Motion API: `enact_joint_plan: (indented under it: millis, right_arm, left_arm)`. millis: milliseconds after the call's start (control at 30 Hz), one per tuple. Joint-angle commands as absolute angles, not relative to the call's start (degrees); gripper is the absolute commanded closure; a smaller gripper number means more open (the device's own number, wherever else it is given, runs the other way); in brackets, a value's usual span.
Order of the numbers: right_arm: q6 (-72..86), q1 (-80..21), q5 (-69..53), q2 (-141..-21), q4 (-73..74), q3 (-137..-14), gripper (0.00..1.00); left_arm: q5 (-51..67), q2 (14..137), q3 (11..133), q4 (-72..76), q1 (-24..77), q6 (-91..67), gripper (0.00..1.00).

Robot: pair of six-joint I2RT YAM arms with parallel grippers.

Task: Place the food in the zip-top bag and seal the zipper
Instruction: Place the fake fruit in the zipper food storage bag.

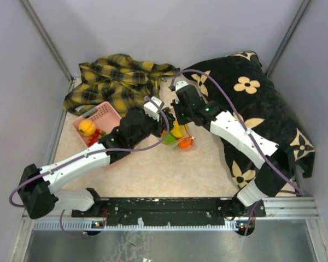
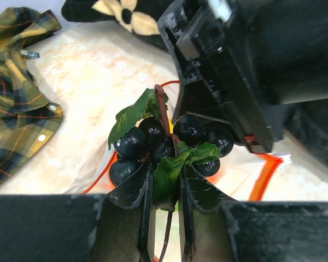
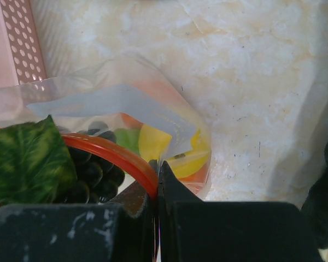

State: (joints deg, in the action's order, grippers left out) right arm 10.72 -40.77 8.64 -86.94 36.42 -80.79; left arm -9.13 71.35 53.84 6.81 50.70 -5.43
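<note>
Holding dark toy grapes [image 2: 153,144] at the clear floppy zip-top bag's [image 3: 126,98] mouth, my left gripper [image 2: 165,180] clamps their leafy stem. My right gripper [image 3: 157,169] is pinched tight on the red zipper strip [image 3: 115,155]. A yellow banana [image 3: 153,142] lies inside the bag. Fruit [image 1: 87,128] remains in the pink perforated basket [image 1: 106,112], and I judge sealing still undone.

At the far left of the table [image 1: 169,174] you have a crumpled yellow-and-black plaid shirt [image 1: 117,76]; its small pale buttons show in the left wrist view. Right against the shirt's near edge sits a pink perforated basket [image 1: 106,112], close to the table's left side. Along the right side you find a large black cushion [image 1: 262,103] printed with cream flowers, running from the far right corner down toward the near edge. The tabletop is pale and marbled. Plain grey walls [image 1: 164,33] close you in on three sides.
</note>
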Motion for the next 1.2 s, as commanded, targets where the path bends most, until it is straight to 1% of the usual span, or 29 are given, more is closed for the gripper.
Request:
enact_joint_plan:
  millis: [0,300,367,500,567,633,733,833,867,933,1167]
  right_arm:
    - [11.2,-41.1,7.5,-84.8,35.0,-84.4,1.00]
    - [11.2,-41.1,6.9,-84.6,34.6,-84.0,1.00]
    - [11.3,-41.1,6.6,-84.6,34.4,-83.9,1.00]
    - [11.6,-41.1,5.6,-84.6,34.0,-83.5,1.00]
    - [11.6,-41.1,5.4,-84.7,33.9,-83.4,1.00]
    - [11.7,-41.1,5.3,-84.7,33.8,-83.4,1.00]
    - [11.9,-41.1,4.9,-84.7,33.6,-83.1,1.00]
    - [12.0,-41.1,4.6,-84.7,33.4,-82.8,1.00]
    - [12.1,-41.1,4.5,-84.8,33.4,-82.7,1.00]
    - [12.1,-41.1,4.3,-84.6,33.2,-82.5,1.00]
    - [12.2,-41.1,3.9,-84.8,32.9,-82.5,1.00]
  left_arm:
    - [-15.6,73.7,56.4,5.9,51.5,-0.8,0.98]
    - [-24.4,77.7,57.4,4.8,52.3,4.6,0.95]
    - [-26.1,79.1,58.1,4.6,52.5,5.3,0.92]
    - [-28.2,81.8,59.3,4.3,52.6,5.0,0.79]
    - [-28.6,82.4,59.3,4.9,52.6,4.2,0.68]
    - [-29.4,82.9,58.9,6.2,52.6,3.1,0.65]
    - [-30.2,83.3,58.7,8.0,52.6,1.9,0.56]
    - [-31.0,83.6,58.8,9.1,52.6,0.6,0.50]
    - [-31.3,83.7,58.8,9.3,52.6,0.3,0.47]
    - [-32.4,84.1,59.2,9.6,52.6,-0.7,0.38]
    - [-32.0,83.4,60.3,7.4,52.6,-3.5,0.30]
